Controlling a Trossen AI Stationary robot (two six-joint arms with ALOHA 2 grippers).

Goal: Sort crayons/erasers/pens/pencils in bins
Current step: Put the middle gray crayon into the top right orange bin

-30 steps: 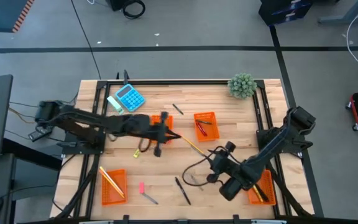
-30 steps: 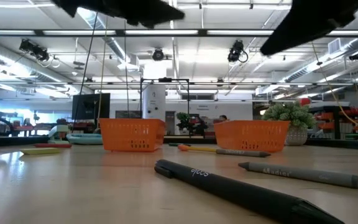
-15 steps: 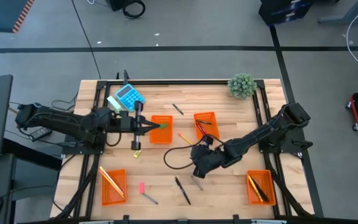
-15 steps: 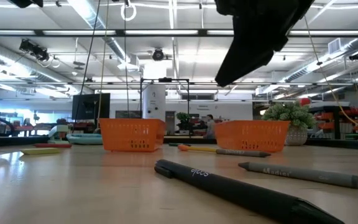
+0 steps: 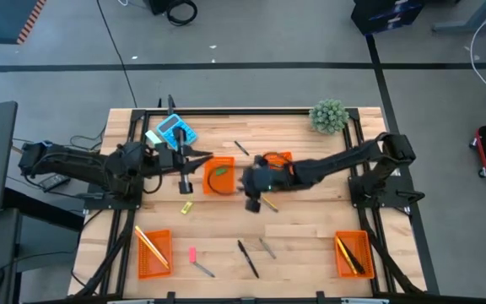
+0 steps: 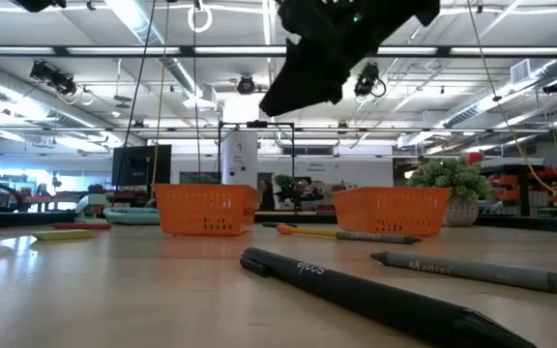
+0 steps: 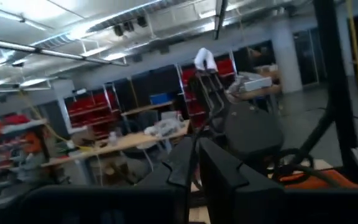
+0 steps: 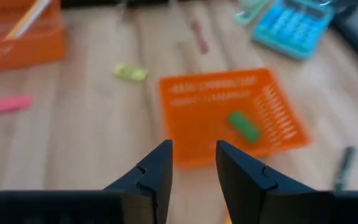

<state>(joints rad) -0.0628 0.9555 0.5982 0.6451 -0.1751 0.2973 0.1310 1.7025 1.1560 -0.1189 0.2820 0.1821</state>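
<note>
On the table's left side, the left gripper [image 5: 184, 169] hangs by the blue calculator [image 5: 175, 132], fingers nearly together and holding nothing that shows. Near the front left, a bin [image 5: 153, 252] holds yellow pencils, with a pink eraser [image 5: 192, 253] loose beside it. A yellow eraser [image 5: 186, 208] lies loose too. The middle bin [image 5: 219, 176] already holds the green eraser [image 8: 243, 126]. Just right of it, the right gripper [image 5: 253, 201] hovers with fingers parted and empty. A black pen and grey crayons remain unsorted in front. The bin at the front right [image 5: 353, 253] holds sticks. Roughly half seems done.
</note>
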